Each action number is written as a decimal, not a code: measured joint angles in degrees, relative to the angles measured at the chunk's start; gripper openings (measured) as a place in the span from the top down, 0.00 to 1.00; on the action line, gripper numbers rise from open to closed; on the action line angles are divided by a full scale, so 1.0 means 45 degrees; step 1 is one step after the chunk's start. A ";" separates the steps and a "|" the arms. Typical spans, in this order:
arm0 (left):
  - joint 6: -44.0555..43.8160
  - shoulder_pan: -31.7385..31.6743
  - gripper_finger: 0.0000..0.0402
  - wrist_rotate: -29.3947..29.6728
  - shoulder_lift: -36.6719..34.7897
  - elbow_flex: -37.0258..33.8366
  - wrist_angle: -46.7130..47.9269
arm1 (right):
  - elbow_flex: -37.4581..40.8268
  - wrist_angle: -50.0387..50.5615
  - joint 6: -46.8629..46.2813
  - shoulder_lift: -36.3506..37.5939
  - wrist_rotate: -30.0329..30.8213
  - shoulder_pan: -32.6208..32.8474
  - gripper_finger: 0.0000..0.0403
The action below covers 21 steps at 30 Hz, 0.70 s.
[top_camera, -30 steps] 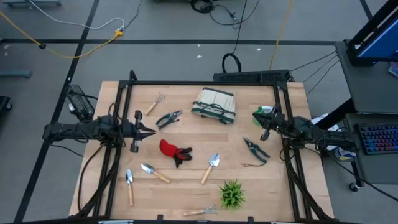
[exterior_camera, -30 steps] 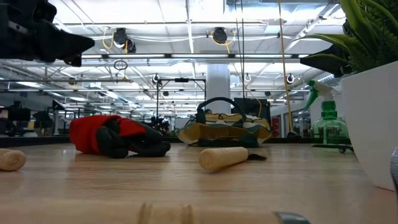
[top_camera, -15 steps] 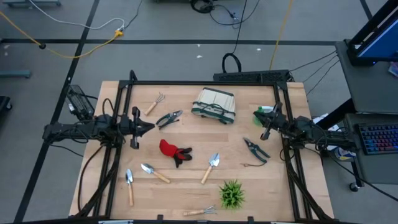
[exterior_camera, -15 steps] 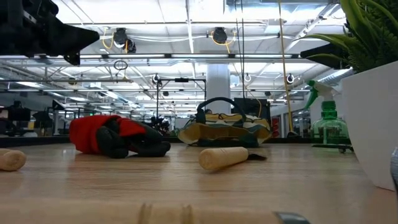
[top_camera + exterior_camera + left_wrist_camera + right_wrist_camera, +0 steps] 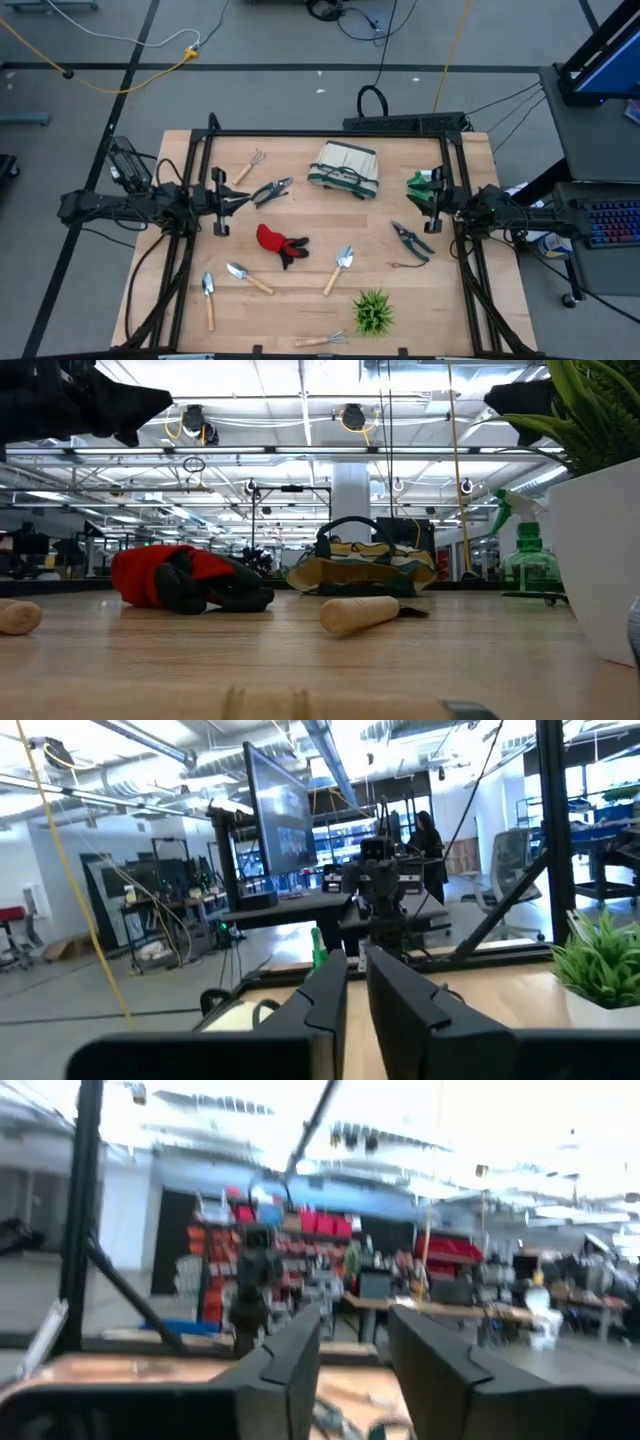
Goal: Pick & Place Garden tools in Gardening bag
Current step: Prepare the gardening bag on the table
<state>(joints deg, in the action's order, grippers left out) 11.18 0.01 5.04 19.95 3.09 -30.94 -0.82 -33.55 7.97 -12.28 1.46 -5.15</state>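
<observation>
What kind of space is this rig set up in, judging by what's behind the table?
Most likely a large robotics lab or workshop. The low view shows an open hall with exposed ceiling lights; the left wrist view shows a big monitor and a person at benches, and cables trail across the grey floor.

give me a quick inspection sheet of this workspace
surface: wooden table, tools spread out.
job's things: bag at the back, red glove mid-table, two shears, three trowels, two rakes; none bagged.
clutter: potted plant, green spray bottle.
grippers: left gripper and right gripper hover empty, each with a gap between its fingers.
cables: yellow and black on the floor.
surroundings: workshop, person at a desk.
</observation>
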 joint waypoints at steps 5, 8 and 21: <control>0.0371 -0.0002 0.74 0.0184 0.2045 0.0000 -0.2236 | -0.0071 -0.1784 -0.0035 -0.1624 -0.0351 0.0000 0.67; 0.0108 -0.0005 0.67 0.0821 0.3244 0.0177 -0.2974 | -0.0374 -0.1964 -0.0136 -0.2713 -0.0351 0.0000 0.67; 0.0208 -0.0394 0.61 0.3356 1.0312 0.4333 -0.2000 | -0.2803 -0.2133 0.0029 -0.8626 0.0078 -0.0003 0.67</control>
<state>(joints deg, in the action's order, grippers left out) 12.12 -1.76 20.14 66.35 22.59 -39.94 -13.43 -43.15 8.10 -51.10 1.81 -5.16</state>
